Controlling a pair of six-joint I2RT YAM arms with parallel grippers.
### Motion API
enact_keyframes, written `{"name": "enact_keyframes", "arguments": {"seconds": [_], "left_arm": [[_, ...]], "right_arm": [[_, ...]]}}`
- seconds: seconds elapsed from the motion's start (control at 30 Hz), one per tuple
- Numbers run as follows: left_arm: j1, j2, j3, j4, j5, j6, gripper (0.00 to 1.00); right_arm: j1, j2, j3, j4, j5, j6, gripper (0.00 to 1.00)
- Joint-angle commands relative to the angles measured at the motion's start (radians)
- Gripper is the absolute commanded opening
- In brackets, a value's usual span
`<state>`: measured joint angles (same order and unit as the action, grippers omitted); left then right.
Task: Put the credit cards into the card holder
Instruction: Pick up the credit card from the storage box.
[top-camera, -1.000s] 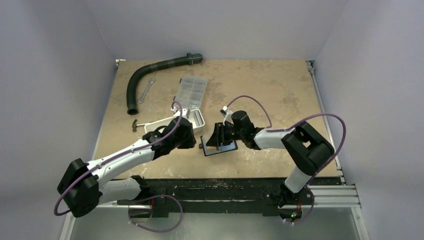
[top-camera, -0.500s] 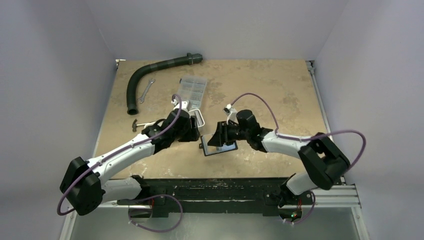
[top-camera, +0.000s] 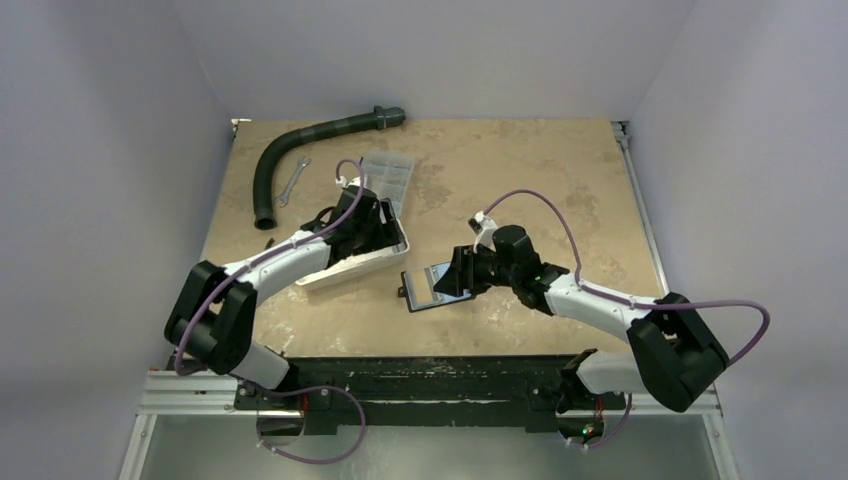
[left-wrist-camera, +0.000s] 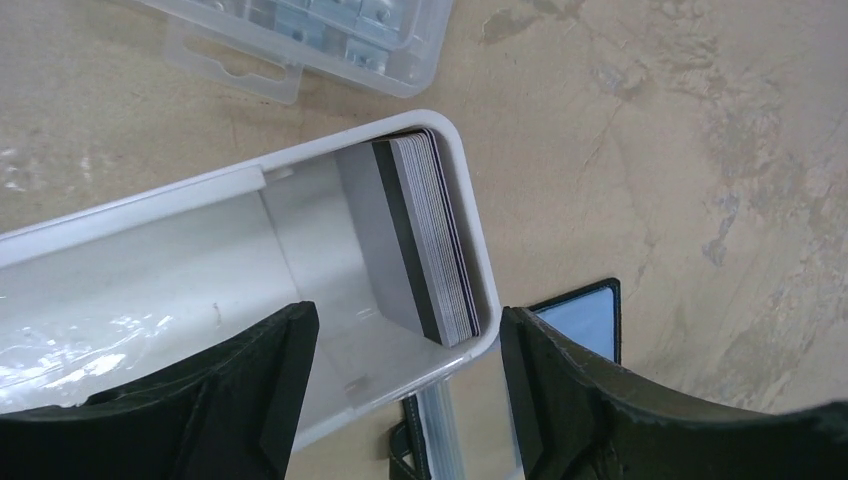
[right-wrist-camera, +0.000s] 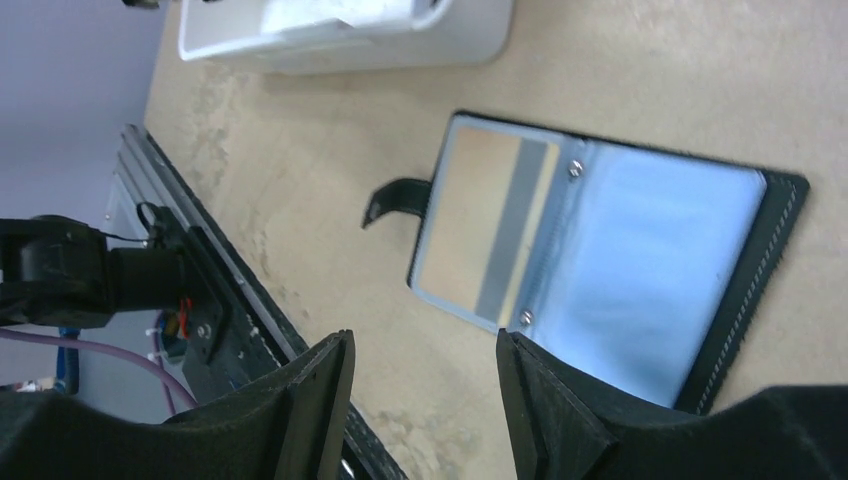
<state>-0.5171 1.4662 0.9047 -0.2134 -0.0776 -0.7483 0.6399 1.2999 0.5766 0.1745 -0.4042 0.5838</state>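
- Since a second ago, the left gripper (top-camera: 385, 232) has drawn away from the flat black folding card holder (top-camera: 432, 290). It now hangs over the far right end of the white rectangular plastic tray (top-camera: 345, 268), and far more of the tray shows than before.
- The right gripper (top-camera: 455, 278) stood over the holder's middle a second ago. It has backed off toward the holder's right edge, and the right arm's elbow has swung out to the right.
- The holder has not shifted. It lies open and flat on the tan mottled table (top-camera: 520, 180), near the middle and just beside the tray's right end; I cannot tell whether they touch.
- Left wrist view: the left gripper (left-wrist-camera: 405, 320) has its jaws spread wide with nothing between them, above the tray's (left-wrist-camera: 150, 205) end.
- A stack of thin grey-silvery credit cards (left-wrist-camera: 430, 240) stands on edge against that end wall.
- A corner of the holder (left-wrist-camera: 580, 320) shows past the tray.
- A clear plastic compartment box (left-wrist-camera: 330, 30) lies beyond the tray.
- Right wrist view: the right gripper (right-wrist-camera: 420, 350) is also spread and grips nothing; bare table shows between the fingers (right-wrist-camera: 550, 400).
- The holder (right-wrist-camera: 650, 270) shows pale blue sleeves.
- One tan-orange card with a grey stripe (right-wrist-camera: 480, 220) sits in the holder's left pocket.
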Motion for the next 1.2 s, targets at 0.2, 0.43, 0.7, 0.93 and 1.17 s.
{"name": "enact_keyframes", "arguments": {"seconds": [0.2, 0.43, 0.7, 0.93, 1.17], "left_arm": [[-0.001, 0.098, -0.013, 0.258, 0.047, -0.102, 0.73], [-0.001, 0.131, -0.022, 0.286, 0.073, -0.128, 0.74], [-0.001, 0.181, 0.008, 0.241, 0.066, -0.141, 0.75], [-0.001, 0.213, 0.011, 0.279, 0.116, -0.152, 0.75], [-0.001, 0.156, -0.006, 0.311, 0.113, -0.160, 0.68]], "right_arm": [[-0.034, -0.043, -0.054, 0.013, -0.005, -0.010, 0.62], [-0.052, -0.023, -0.061, 0.033, -0.026, -0.013, 0.62], [-0.054, -0.027, -0.065, 0.037, -0.029, -0.012, 0.62], [-0.055, -0.034, -0.070, 0.036, -0.030, -0.008, 0.61], [-0.054, -0.035, -0.075, 0.040, -0.027, -0.004, 0.61]]}}
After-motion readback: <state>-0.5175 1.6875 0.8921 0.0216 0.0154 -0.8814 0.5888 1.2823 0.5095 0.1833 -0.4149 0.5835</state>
